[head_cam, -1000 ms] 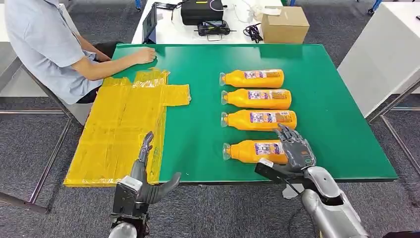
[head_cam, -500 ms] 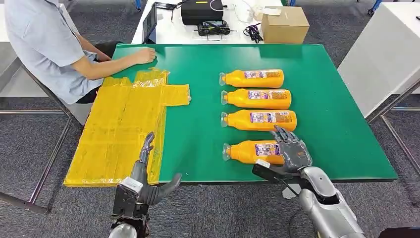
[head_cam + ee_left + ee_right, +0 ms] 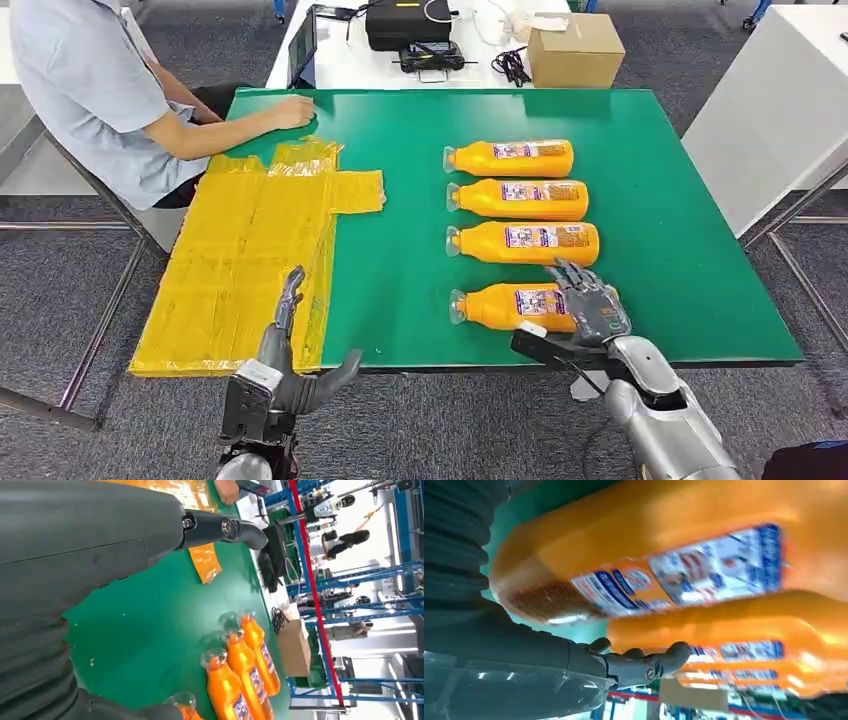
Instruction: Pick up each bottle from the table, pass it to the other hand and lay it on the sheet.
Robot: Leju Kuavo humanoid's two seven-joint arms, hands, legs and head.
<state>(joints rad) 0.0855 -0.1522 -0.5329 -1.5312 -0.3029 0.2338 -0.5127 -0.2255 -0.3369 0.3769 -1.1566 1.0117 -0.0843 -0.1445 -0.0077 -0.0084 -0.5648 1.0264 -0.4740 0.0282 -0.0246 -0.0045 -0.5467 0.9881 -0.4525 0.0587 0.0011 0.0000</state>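
From the head view, you see a green worktop [image 3: 660, 200] on grey carpet, four orange bottles [image 3: 515, 243] in a row, a yellow sheet [image 3: 240, 255] beside them and a seated person [image 3: 90, 95]. Your right hand [image 3: 592, 305] moves down fingers-spread over the nearest bottle [image 3: 505, 305]; your left hand [image 3: 290, 365] hovers open, holding nothing. The left wrist view shows blue racking [image 3: 320, 605] beyond. The right wrist view shows the label close up.
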